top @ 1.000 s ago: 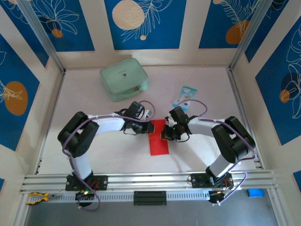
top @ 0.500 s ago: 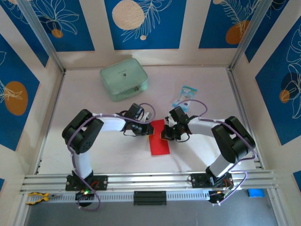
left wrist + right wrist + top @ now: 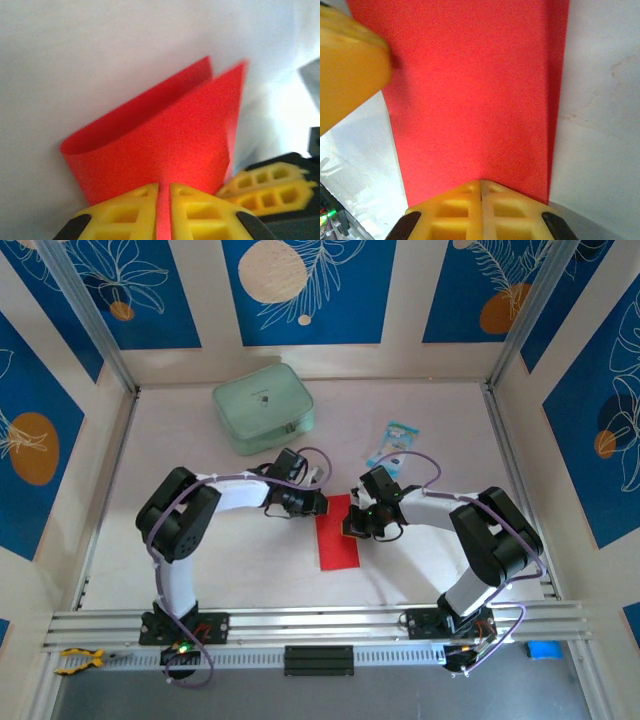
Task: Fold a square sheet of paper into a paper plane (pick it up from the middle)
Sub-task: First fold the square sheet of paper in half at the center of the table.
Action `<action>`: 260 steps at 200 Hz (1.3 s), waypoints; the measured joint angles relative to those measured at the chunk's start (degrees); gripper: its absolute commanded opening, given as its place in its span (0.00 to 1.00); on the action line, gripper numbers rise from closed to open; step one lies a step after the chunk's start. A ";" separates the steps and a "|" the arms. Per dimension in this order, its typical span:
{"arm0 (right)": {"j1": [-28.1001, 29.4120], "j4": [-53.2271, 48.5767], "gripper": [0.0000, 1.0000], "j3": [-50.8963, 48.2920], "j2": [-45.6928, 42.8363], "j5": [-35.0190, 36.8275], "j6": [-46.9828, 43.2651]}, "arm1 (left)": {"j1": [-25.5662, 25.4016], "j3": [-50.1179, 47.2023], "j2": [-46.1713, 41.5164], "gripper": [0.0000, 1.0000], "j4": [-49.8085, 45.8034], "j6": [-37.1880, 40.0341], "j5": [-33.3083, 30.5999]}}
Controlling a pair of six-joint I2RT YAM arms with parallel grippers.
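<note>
Lying on the desk (image 3: 420, 410) between the arms is the folded red paper (image 3: 338, 540). The left pincer (image 3: 164, 200) is slightly open over its edge, and one flap curls up. The right pincer (image 3: 480, 200) is pressed together at the other edge. Farther back lie a small packet (image 3: 393, 443) and a shut green pouch (image 3: 263, 407).

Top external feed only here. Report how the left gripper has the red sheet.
Observer: The left gripper is slightly open over the square sheet of paper, with a red sliver showing between its yellow tips.
Operator: Describe the sheet's shape there.
Observer: It is doubled over, with a rounded, uncreased bend along one side and the two layers gaping apart at the far end.
Operator: Now the right gripper.
Observer: The right gripper has its jaws shut and its tips at the sheet's edge. I cannot tell whether a layer is pinched.
</note>
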 measured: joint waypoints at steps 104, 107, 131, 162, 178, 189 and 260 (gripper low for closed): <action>0.00 -0.11 0.02 0.07 0.02 0.00 0.00 | 1.77 -0.22 1.20 0.14 1.03 -0.22 3.21; 0.00 -0.11 0.02 0.07 0.02 0.00 0.00 | 1.81 -0.02 1.20 0.14 0.81 -0.22 3.21; 0.00 -0.11 0.02 0.07 0.02 0.00 0.00 | 2.27 1.70 1.27 0.14 -0.24 0.13 3.23; 0.00 -0.09 0.02 0.07 0.02 0.00 0.00 | 2.84 3.89 2.01 0.14 -0.66 0.50 3.19; 0.00 -0.11 0.02 0.07 0.02 0.00 0.00 | 3.23 3.91 3.17 0.14 -0.72 0.63 3.19; 0.00 -0.17 0.02 0.07 0.02 0.00 0.00 | 3.52 4.07 4.37 0.13 -0.83 0.66 3.58; 0.00 -0.26 0.02 0.09 0.02 0.00 0.00 | 4.55 5.31 5.01 0.12 -2.36 0.44 3.41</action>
